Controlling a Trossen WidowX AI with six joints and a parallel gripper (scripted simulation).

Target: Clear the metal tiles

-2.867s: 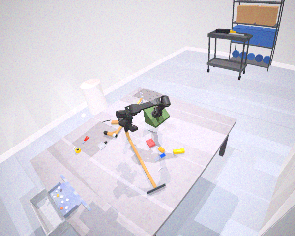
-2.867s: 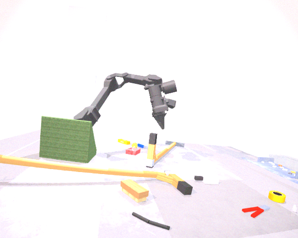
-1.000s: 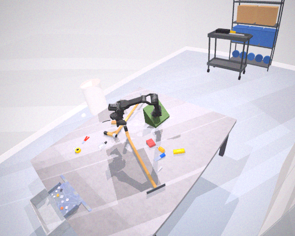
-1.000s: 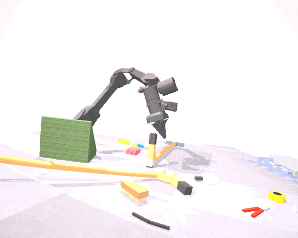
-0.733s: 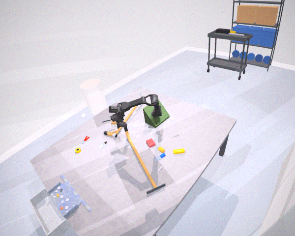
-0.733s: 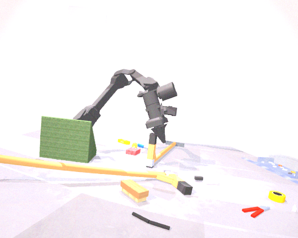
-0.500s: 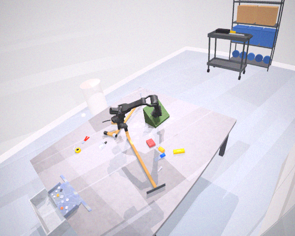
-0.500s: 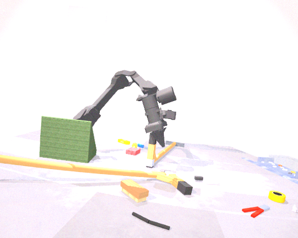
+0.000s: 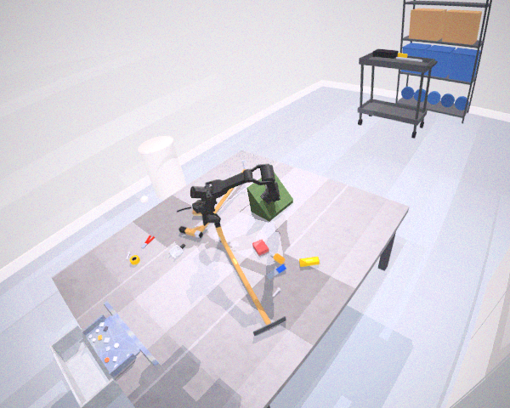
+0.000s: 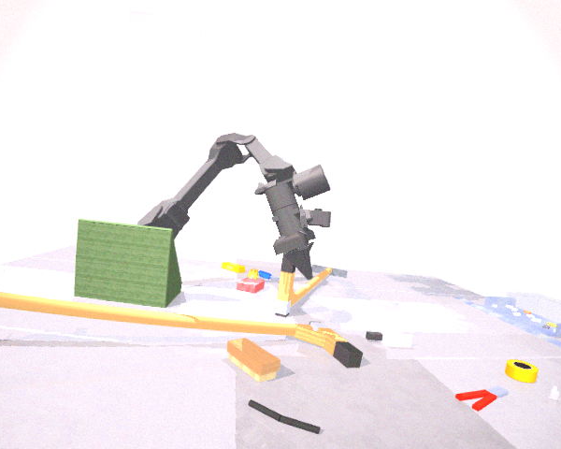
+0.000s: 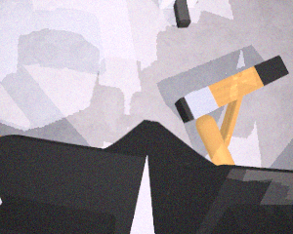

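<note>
The long scraper (image 9: 242,272) (image 10: 314,283) lies across the table; its dark wide blade (image 9: 269,325) is at the far end from my gripper. Its near end has an upright orange grip (image 10: 285,290). My gripper (image 10: 311,277) (image 11: 149,128) is shut and empty, its fingertips beside the top of that grip; the exact gap cannot be told. Several white, orange and dark tiles (image 9: 106,339) lie on the bluish steel bench plate (image 9: 122,330). The pale catch box (image 9: 84,366) adjoins the plate's outer end.
A second long-handled tool (image 9: 223,201) (image 10: 174,319) (image 11: 234,84) lies beside the scraper's grip. A green wedge block (image 9: 269,206) (image 10: 121,263) stands by the arm's base. Red (image 9: 260,246) and yellow (image 9: 309,261) blocks, yellow tape (image 9: 134,259) and red-handled pliers (image 9: 149,240) also lie on the table.
</note>
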